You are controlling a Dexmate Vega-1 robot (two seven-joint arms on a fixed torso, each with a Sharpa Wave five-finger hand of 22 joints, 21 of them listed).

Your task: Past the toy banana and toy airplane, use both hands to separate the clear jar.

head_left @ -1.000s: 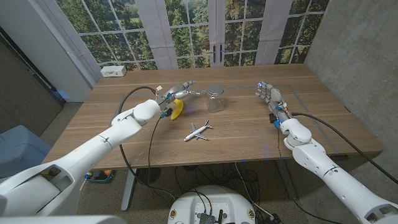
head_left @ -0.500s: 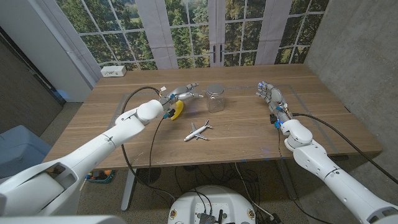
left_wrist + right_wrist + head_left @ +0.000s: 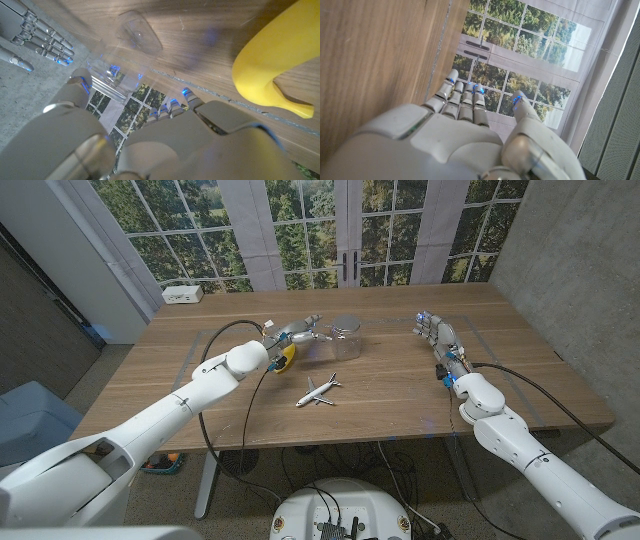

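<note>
Left hand: the left hand (image 3: 300, 332) reaches over the table with fingers spread, holding nothing, its fingertips just beside the jar.
Clear jar: a clear plastic jar with a silvery lid (image 3: 346, 337) stands upright just beyond the left fingertips, with bare wood between it and the right hand.
Right hand: the right hand (image 3: 436, 334) stands on its edge, fingers extended, apart and empty, well apart from the jar, near the table's right edge.
Toy banana: a yellow plastic toy banana (image 3: 284, 356) lies just under the left wrist.
Toy airplane: a small white toy airplane (image 3: 319, 390) lies nearer the robot than the left hand.
Table: the brown wooden table (image 3: 390, 385) shows open surface between the hands.
</note>
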